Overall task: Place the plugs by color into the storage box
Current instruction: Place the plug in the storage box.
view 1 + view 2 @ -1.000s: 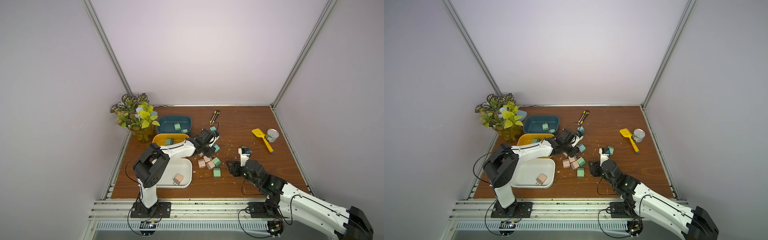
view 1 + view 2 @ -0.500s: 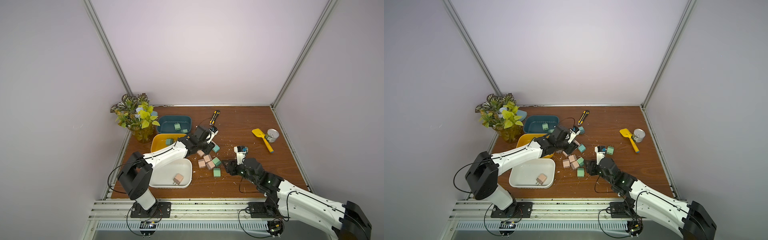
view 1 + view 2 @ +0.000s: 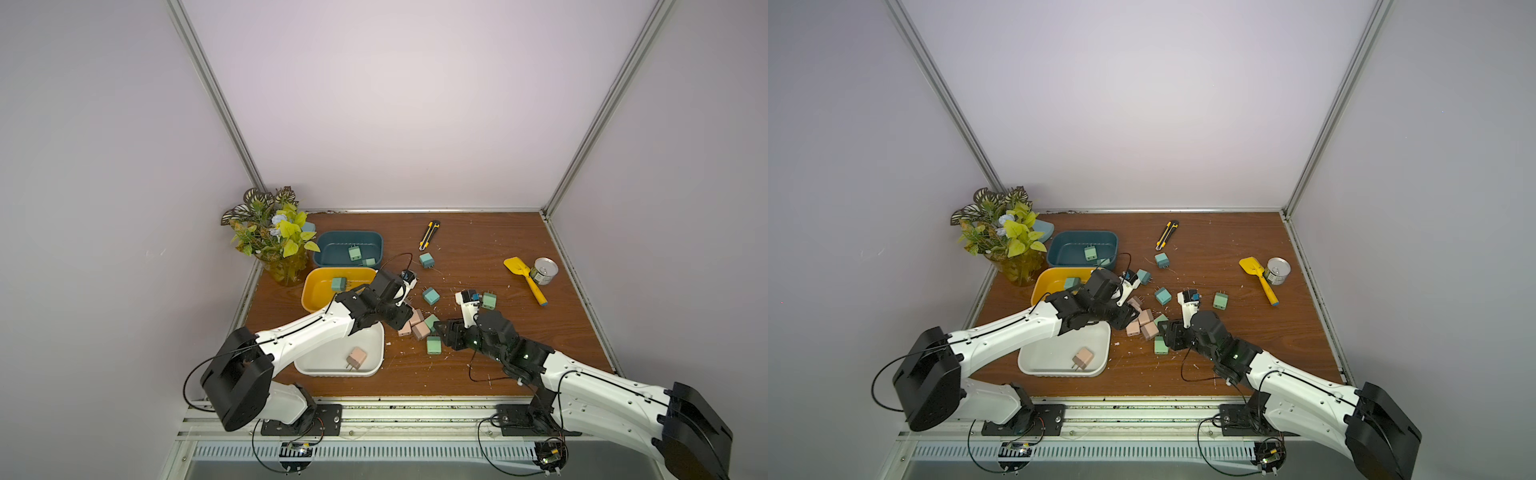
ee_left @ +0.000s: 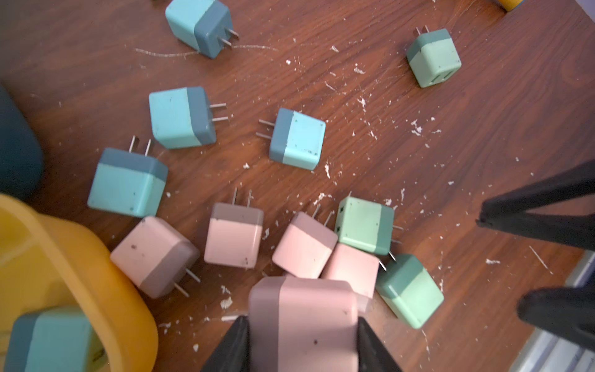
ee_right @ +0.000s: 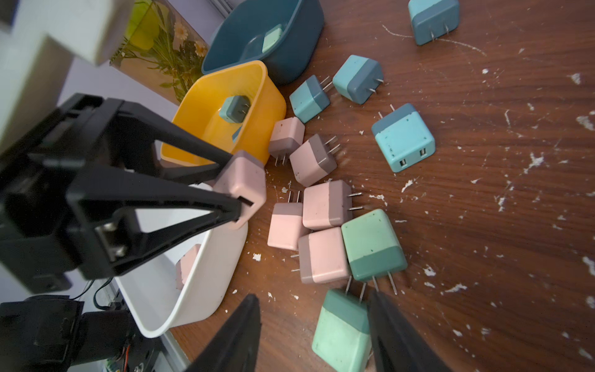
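Left claw (image 5: 235,182): clamped on pink plug (image 5: 248,180)
White box (image 5: 209,283): just beside that plug
Right claw (image 5: 315,299): apart, above green plugs (image 5: 341,325)

tubs (image 3: 349,233) in a row at left — plugs (image 3: 431,296) right of them | plant (image 3: 270,232) behind | can (image 3: 545,271) by scoop (image 3: 524,279), far right

Lab test booth: bare lilac walls (image 3: 395,104), alu corner posts (image 3: 218,104), mounting rail (image 3: 415,409)
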### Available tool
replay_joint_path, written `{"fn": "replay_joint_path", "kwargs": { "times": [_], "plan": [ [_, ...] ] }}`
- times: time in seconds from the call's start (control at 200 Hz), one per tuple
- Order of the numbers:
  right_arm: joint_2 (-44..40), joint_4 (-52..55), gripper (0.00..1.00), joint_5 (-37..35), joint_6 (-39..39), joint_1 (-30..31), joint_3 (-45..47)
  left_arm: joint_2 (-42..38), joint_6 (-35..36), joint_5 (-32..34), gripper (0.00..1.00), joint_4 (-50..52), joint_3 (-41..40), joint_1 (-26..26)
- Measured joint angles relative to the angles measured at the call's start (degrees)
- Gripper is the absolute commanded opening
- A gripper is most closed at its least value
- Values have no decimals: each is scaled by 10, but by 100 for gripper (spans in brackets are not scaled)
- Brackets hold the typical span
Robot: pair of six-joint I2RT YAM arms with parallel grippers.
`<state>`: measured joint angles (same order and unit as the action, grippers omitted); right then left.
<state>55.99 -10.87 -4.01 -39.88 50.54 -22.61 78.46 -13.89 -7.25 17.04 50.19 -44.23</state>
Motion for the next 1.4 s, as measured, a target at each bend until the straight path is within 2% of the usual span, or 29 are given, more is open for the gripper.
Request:
{"fn": "replay_joint_path", "kwargs": {
  "times": [0.135, 0.225, 0.415, 0.615, 0.826, 0.926, 1.076, 1.306, 1.401],
  "plan": [
    [28, -10, 59, 9, 2, 0, -7, -58, -27, 9, 39, 6, -29, 0],
    [52, -20, 59, 16, 5, 1, -22, -91, -48, 22, 30, 11, -43, 0],
    [102, -33, 59, 29, 14, 3, -56, -157, -93, 72, 24, 24, -80, 0],
    [134, -37, 57, 31, 16, 9, -68, -217, -125, 118, 7, 39, -128, 12],
    [130, -43, 58, 26, 16, 12, -68, -250, -158, 125, 5, 43, -169, 50],
    [121, -44, 59, 18, 15, 12, -68, -252, -169, 118, 11, 49, -181, 53],
    [108, -44, 60, 9, 14, 12, -68, -252, -178, 112, 42, 51, -184, 53],
    [108, -43, 61, 7, 14, 12, -68, -257, -182, 113, 59, 51, -184, 53],
    [109, -43, 61, 6, 14, 12, -68, -264, -185, 115, 60, 52, -184, 53]
  ]
}}
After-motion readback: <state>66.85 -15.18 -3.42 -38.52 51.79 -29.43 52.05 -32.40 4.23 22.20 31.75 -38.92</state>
